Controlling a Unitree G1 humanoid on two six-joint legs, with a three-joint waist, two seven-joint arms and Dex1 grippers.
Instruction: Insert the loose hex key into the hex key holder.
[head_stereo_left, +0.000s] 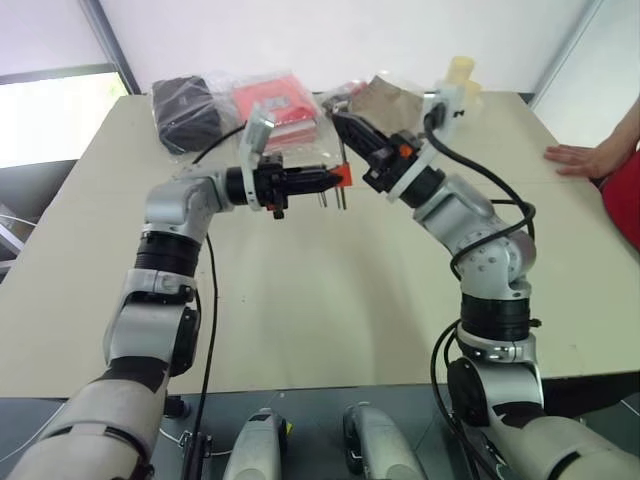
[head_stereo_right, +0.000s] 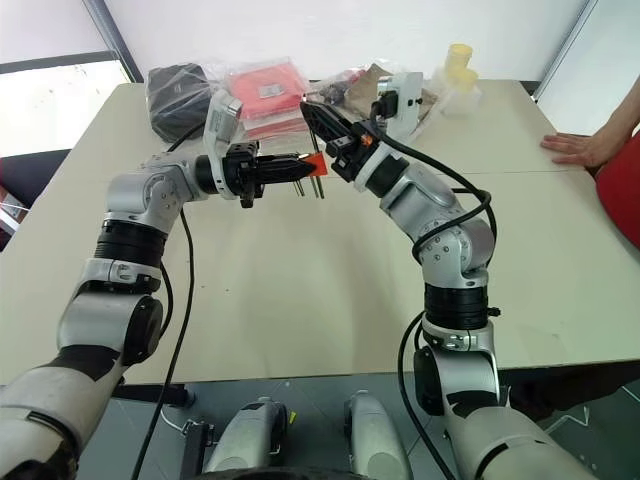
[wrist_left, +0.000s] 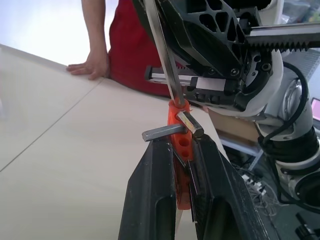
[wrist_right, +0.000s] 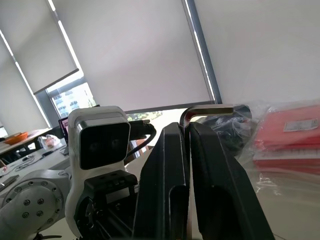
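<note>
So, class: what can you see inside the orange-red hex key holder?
Grey keys protrude from the hex key holder, with empty round holes beside them. The loose hex key, held by the right end effector, meets its top. The left end effector's fingers cover its lower part.

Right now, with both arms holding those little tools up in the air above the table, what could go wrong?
The loose hex key, pinched in the right gripper, is thin and meets the hex key holder at a slant; it could jam at the hole or slip between the fingers.

The left gripper clamps the small holder by its sides, so a sideways push might twist it loose and drop it onto the table.

A person's hand rests on the table edge nearby.
</note>
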